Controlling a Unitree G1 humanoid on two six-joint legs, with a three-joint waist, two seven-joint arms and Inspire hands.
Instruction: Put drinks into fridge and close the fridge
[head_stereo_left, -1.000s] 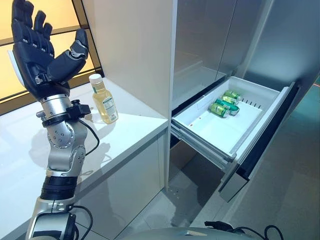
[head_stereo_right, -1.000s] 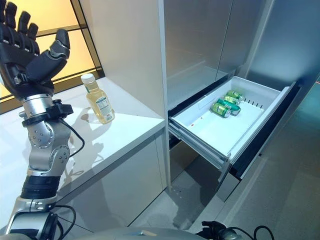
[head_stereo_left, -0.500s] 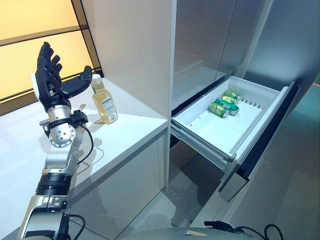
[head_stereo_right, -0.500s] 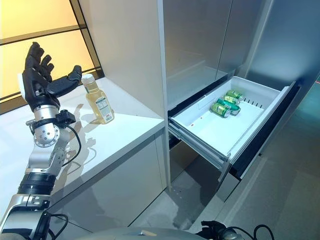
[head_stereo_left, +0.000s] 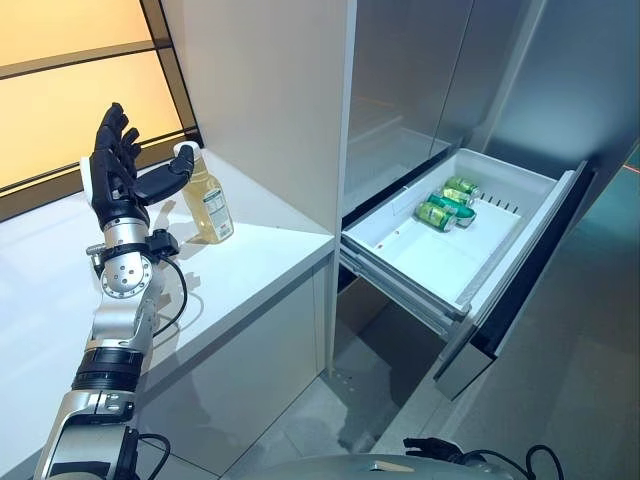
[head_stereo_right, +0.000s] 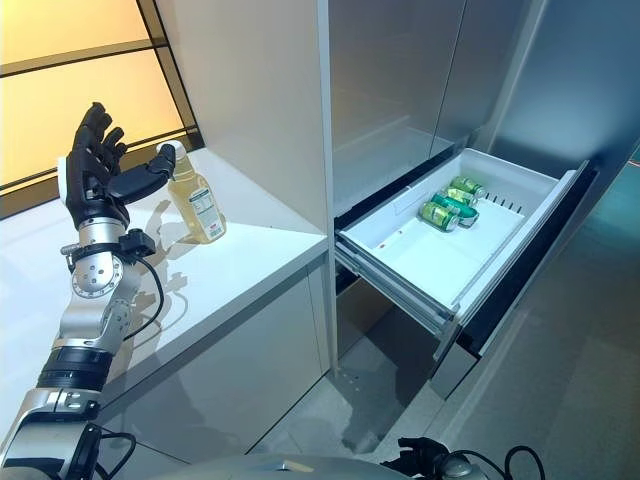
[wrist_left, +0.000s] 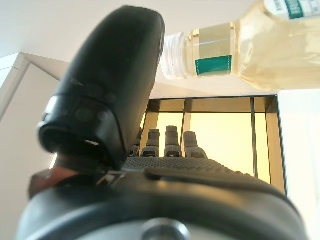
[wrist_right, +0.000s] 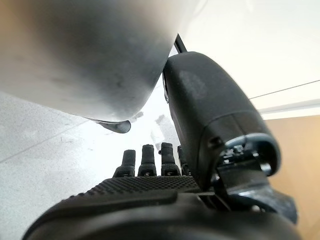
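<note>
The left hand (head_stereo_left: 118, 170) is raised above the white tabletop (head_stereo_left: 230, 270), palm turned toward the bottle (head_stereo_left: 206, 197), its fingers straight and spread and the thumb reaching out so that its tip is right by the bottle's white cap. From the left wrist view the thumb sits just beside the cap, though I cannot tell whether it actually touches; the fingers are not wrapped round anything. The bottle stands upright near the back of the tabletop, close to the tall white panel (head_stereo_left: 270, 100) that divides the tabletop from the fridge (head_stereo_right: 420, 90). It holds a pale yellow drink and carries a label with green print. To the right, the fridge's lower drawer (head_stereo_left: 560, 230) is pulled out and open, a white tray with a grey front. Three green cans (head_stereo_left: 446, 203) lie on their sides in its far corner, packed close against each other, while the rest of the drawer floor is bare white. Behind the tabletop runs a warm orange wall (head_stereo_left: 70, 90) crossed by dark frames. The right hand (wrist_right: 165, 200) shows in its own wrist view and at the bottom edge of both eye views, hanging low, with its fingers straight and relaxed and the thumb standing free, holding nothing, a pale floor beyond it.
</note>
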